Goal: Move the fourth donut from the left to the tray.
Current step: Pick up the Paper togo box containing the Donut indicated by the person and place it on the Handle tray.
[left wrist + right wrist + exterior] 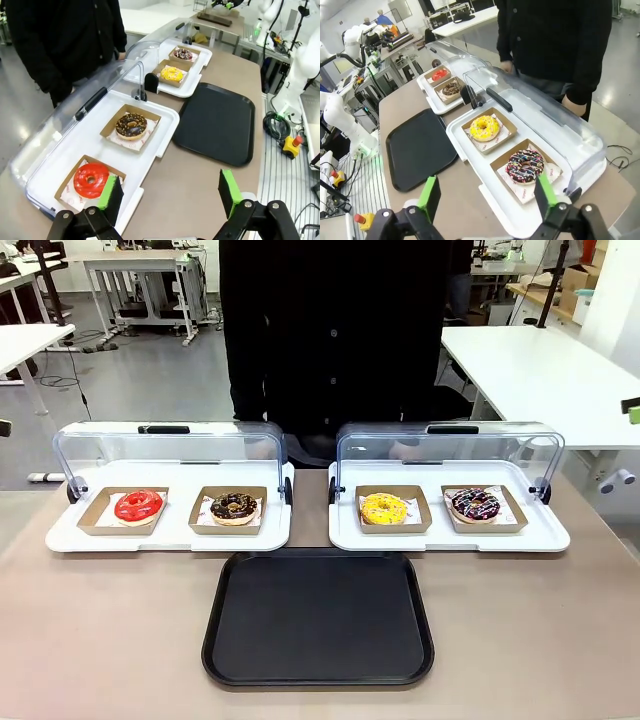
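The fourth donut (475,505), dark chocolate with pink-white stripes, lies in a small brown cardboard tray at the far right of the right white tray; it also shows close below my right gripper (525,166) and far off from the left wrist (183,53). The black tray (319,618) lies bare at the table's near middle (217,123) (419,148). My left gripper (170,191) hangs open above the table's left end, near the red donut (90,180). My right gripper (487,196) hangs open above the right end, with nothing between its fingers.
Two white trays (170,536) (448,538) with raised clear lids hold a red donut (138,506), a crumb-topped chocolate donut (234,506) and a yellow donut (384,508). A person in black (340,330) stands at the far side, hands near the lids.
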Robot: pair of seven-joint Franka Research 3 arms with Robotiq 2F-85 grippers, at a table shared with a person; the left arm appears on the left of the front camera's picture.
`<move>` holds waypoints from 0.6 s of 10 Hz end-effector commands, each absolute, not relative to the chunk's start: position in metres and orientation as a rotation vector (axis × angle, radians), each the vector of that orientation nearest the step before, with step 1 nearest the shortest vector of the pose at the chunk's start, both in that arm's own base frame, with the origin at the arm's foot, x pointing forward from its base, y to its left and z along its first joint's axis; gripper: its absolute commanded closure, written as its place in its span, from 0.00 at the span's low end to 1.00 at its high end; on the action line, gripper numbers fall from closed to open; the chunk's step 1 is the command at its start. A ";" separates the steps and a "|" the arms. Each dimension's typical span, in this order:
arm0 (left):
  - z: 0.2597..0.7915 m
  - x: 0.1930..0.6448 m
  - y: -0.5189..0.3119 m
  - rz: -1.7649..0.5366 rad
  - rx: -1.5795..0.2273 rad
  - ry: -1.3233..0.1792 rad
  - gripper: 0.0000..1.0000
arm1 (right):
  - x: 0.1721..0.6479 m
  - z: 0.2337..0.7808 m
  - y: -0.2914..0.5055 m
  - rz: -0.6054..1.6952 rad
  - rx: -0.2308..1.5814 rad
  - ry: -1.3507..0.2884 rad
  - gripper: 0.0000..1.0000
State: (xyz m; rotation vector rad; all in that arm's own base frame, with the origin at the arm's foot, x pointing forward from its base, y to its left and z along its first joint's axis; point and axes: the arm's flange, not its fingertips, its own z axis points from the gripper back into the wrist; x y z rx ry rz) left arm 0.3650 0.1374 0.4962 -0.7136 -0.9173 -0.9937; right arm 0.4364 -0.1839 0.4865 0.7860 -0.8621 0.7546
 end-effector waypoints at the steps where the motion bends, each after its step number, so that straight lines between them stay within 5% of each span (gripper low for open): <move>1: 0.499 0.367 0.137 -0.999 -0.728 -0.948 0.00 | 0.438 0.487 -0.182 0.759 0.799 -0.885 0.00; 6: 0.499 0.367 0.137 -0.999 -0.728 -0.948 0.00 | 0.438 0.487 -0.182 0.759 0.799 -0.885 0.00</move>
